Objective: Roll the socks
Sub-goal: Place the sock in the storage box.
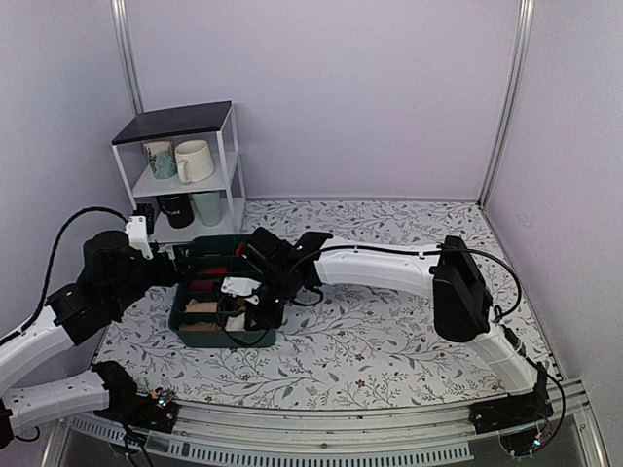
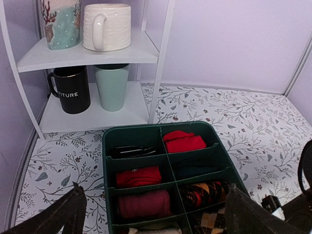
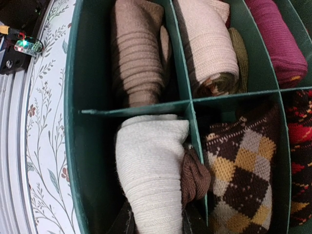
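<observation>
My right gripper [image 3: 157, 225]: clamped on the socks, with one finger [image 3: 126, 223] on each flank of the roll at the bottom edge of my wrist view.
The socks [image 3: 151, 168]: rolled into a fat cream bundle. The dark brown end [image 3: 196, 176] bulges out on its right side.
Where they are: down inside a compartment of the green box [image 3: 73, 126], the one along the outer wall that faces the table's near rail.
Neighbours: a brown-and-cream checked roll [image 3: 239, 180] lies just across the divider. A tan ribbed roll [image 3: 139, 58] fills the next compartment along the same wall, and a pale beige roll [image 3: 209, 44] and a magenta roll [image 3: 273, 39] lie beyond.
My left gripper [image 2: 153, 197]: jaws spread wide and holding nothing — it hangs above the box, with both dark fingers [image 2: 73, 209] at the bottom corners of that wrist view.
Seen past it: two red rolls [image 2: 184, 141], a maroon roll [image 2: 144, 202] and a red-and-black patterned roll [image 2: 204, 192], each in its own compartment.
My arms from above: the right arm [image 1: 380, 268] stretches across from the right to the box, and the left arm [image 1: 107, 277] is bent just left of it.
Shelf [image 2: 92, 114]: white, two tiers, standing beyond the box. A cream mug [image 2: 107, 27] and a patterned mug [image 2: 61, 22] are on the upper tier, a black mug [image 2: 70, 90] and a pale green cup [image 2: 112, 87] on the lower.
Table [image 1: 389, 341]: covered in a floral print.
</observation>
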`<act>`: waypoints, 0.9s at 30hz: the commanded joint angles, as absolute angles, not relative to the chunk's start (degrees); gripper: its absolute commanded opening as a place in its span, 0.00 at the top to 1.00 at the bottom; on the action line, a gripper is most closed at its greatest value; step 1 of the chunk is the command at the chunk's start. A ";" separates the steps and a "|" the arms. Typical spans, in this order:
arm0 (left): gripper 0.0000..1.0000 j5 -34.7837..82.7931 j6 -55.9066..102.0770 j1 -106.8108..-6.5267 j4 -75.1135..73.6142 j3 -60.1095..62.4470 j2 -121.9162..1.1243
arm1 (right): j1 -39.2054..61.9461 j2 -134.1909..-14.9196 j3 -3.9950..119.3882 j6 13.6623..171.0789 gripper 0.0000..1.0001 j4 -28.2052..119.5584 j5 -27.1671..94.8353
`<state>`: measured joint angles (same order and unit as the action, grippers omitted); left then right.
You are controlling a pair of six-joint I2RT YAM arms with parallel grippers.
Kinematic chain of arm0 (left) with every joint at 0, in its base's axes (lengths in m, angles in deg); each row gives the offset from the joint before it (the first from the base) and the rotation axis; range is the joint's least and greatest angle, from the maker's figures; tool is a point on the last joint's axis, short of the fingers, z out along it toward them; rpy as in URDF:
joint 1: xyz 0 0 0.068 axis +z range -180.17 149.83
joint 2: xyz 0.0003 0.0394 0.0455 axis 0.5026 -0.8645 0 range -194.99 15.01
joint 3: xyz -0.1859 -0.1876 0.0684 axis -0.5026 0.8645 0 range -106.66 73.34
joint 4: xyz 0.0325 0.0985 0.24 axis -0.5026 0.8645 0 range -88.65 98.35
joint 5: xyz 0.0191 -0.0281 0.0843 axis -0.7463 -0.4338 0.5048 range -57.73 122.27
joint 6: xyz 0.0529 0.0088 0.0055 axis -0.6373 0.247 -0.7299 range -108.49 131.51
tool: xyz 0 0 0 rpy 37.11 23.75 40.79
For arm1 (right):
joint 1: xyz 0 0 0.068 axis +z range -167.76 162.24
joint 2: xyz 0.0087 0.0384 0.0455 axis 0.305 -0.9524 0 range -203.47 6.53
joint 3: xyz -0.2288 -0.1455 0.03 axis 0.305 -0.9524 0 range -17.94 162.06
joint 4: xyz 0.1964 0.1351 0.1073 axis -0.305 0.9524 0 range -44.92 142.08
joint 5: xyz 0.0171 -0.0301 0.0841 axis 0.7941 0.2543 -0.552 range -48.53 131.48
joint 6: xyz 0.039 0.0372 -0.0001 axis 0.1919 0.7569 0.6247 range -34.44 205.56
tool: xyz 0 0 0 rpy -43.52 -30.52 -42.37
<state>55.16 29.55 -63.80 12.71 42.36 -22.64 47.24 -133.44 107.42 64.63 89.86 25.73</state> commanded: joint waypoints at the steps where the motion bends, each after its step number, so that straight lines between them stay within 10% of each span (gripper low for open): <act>1: 0.01 53.37 28.73 -63.13 11.54 42.33 -24.04 | 48.04 -139.36 106.62 68.78 0.99 93.08 24.44; 27: 0.01 54.06 28.46 -63.08 11.90 42.25 -24.28 | 47.57 -135.19 102.16 70.73 0.61 91.86 29.56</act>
<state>53.63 29.13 -63.77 12.60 42.36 -24.71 47.24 -132.26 102.46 70.77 81.59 26.80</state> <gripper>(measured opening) 0.995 0.375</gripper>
